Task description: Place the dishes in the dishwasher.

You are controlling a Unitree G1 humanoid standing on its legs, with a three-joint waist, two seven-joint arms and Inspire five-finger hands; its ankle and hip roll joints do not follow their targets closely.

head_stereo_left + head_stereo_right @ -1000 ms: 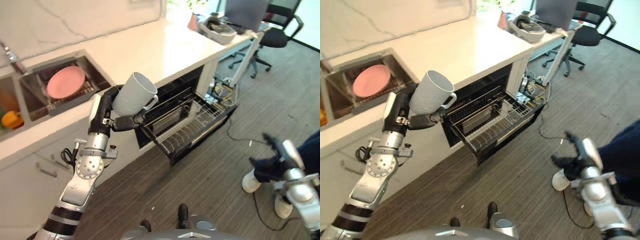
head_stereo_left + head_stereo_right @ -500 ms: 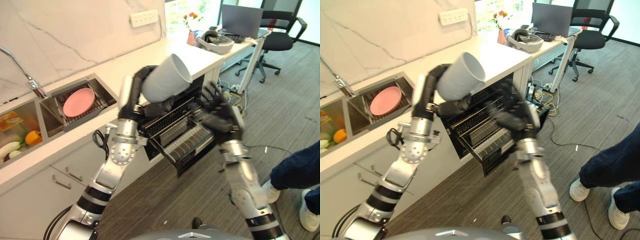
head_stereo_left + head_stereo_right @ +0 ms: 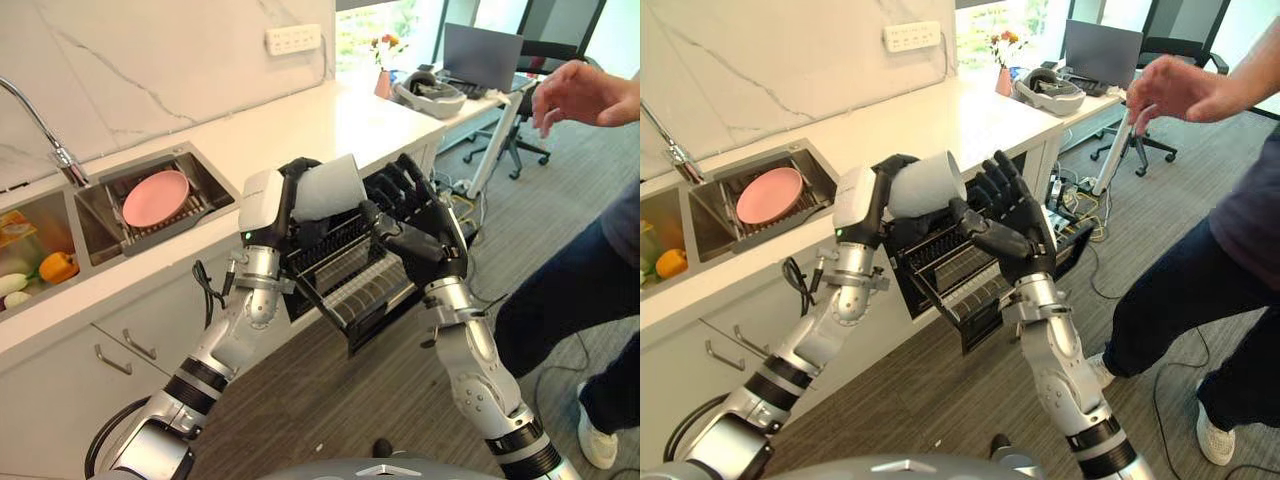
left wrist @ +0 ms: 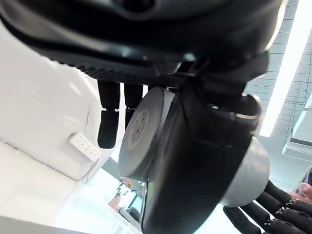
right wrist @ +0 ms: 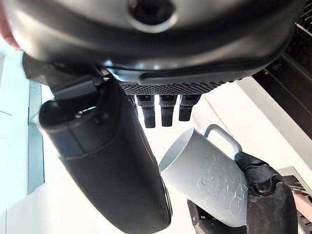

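Note:
A pale grey mug (image 3: 327, 190) lies on its side in my left hand (image 3: 290, 205), whose fingers and thumb are curled round it, in front of the counter and above the dishwasher. The mug's mouth faces my right hand (image 3: 418, 228), which is open with fingers spread and sits close beside the rim. In the right wrist view the mug (image 5: 204, 178) and its handle show past my straight fingers (image 5: 161, 111). The dishwasher's wire rack (image 3: 365, 290) is pulled out below both hands. A pink plate (image 3: 155, 197) rests in the sink's drying rack.
A person stands at the right, one hand (image 3: 580, 92) raised over the floor, a leg (image 3: 545, 300) close to the dishwasher. The white counter (image 3: 260, 130) runs behind. A sink basin (image 3: 40, 240) at the left holds vegetables. A desk and office chair stand at the far right.
My left hand has raised the mug and tipped it more level. My right hand has closed in on the mug's mouth. A person's raised hand and body have come in at the right.

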